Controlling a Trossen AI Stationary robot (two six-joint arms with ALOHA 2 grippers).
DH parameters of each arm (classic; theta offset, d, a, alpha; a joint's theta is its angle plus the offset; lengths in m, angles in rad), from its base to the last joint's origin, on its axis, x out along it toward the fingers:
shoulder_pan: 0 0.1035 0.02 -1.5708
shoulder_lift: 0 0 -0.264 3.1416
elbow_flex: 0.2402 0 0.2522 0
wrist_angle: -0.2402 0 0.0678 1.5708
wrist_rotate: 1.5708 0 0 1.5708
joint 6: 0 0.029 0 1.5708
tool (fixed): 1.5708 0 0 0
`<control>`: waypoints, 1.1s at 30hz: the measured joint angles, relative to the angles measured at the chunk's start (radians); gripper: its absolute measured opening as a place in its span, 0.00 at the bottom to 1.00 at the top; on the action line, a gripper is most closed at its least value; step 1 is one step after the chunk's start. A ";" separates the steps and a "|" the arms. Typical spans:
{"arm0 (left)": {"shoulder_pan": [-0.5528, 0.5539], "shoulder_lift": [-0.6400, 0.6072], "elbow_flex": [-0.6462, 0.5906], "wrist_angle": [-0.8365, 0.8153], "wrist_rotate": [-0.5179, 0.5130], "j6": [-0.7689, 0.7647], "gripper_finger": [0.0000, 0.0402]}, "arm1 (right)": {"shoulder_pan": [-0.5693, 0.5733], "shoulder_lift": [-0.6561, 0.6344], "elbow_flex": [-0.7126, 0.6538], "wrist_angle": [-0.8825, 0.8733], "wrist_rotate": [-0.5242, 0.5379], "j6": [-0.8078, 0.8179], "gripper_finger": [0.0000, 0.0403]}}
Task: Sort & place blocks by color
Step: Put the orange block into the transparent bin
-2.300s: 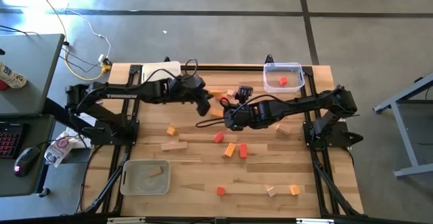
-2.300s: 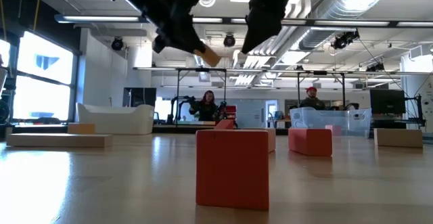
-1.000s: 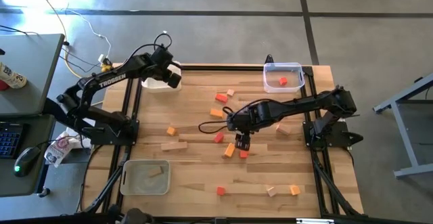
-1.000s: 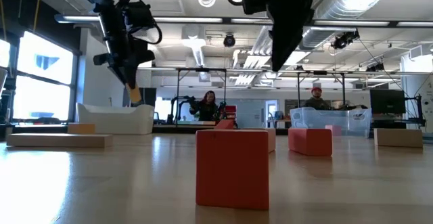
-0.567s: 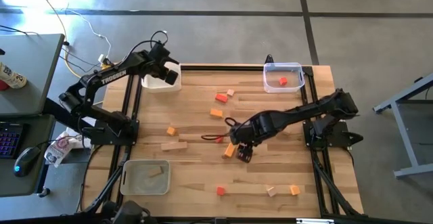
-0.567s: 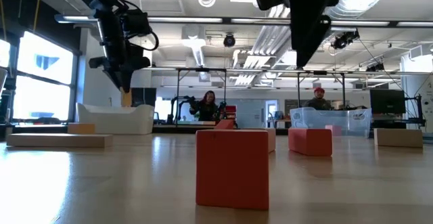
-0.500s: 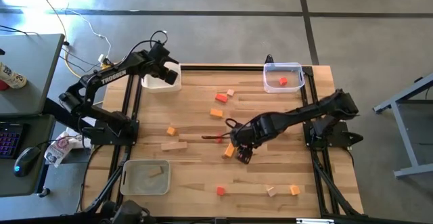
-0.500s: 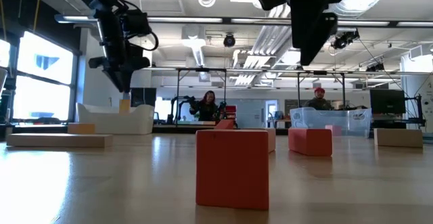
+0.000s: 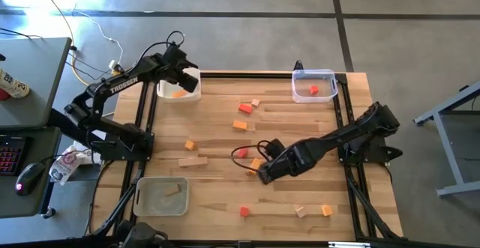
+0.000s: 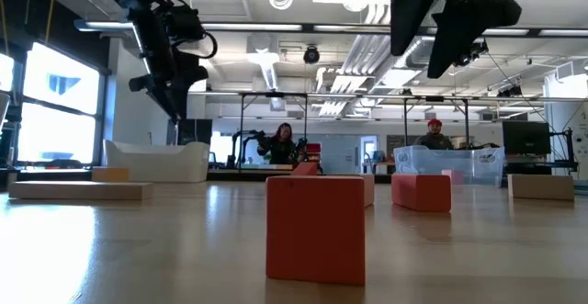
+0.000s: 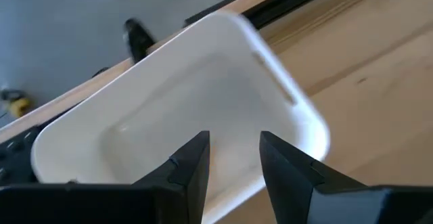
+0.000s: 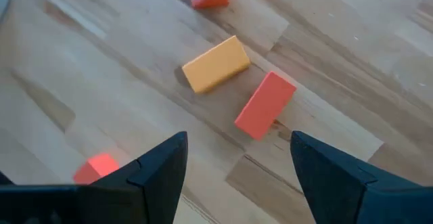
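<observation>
while the right gripper [image 12: 233, 176] hangs open above the tabletop's middle, a red block [image 12: 265, 105] lies under it.
light, stiff, smooth wood: pinch its long flat sides. left gripper [image 11: 233, 158], parted and empty, hangs over the far-left corner tray [image 11: 284, 99].

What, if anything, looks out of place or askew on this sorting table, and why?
Nothing is damaged or spilled. Loose blocks lie at mixed angles on the table; below the open right gripper, an orange bar and a red bar sit skewed to each other, not yet sorted.
</observation>
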 joint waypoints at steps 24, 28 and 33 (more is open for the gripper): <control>-0.179 -0.147 0.005 0.056 0.061 0.028 0.29 | -0.097 0.227 0.000 0.030 -0.165 0.007 0.62; -0.179 -0.147 0.005 0.056 0.061 0.029 0.29 | -0.118 0.247 0.000 0.028 -0.192 0.000 0.62; -0.179 -0.147 0.005 0.056 0.061 0.029 0.29 | -0.133 0.288 0.000 0.024 -0.221 -0.033 0.62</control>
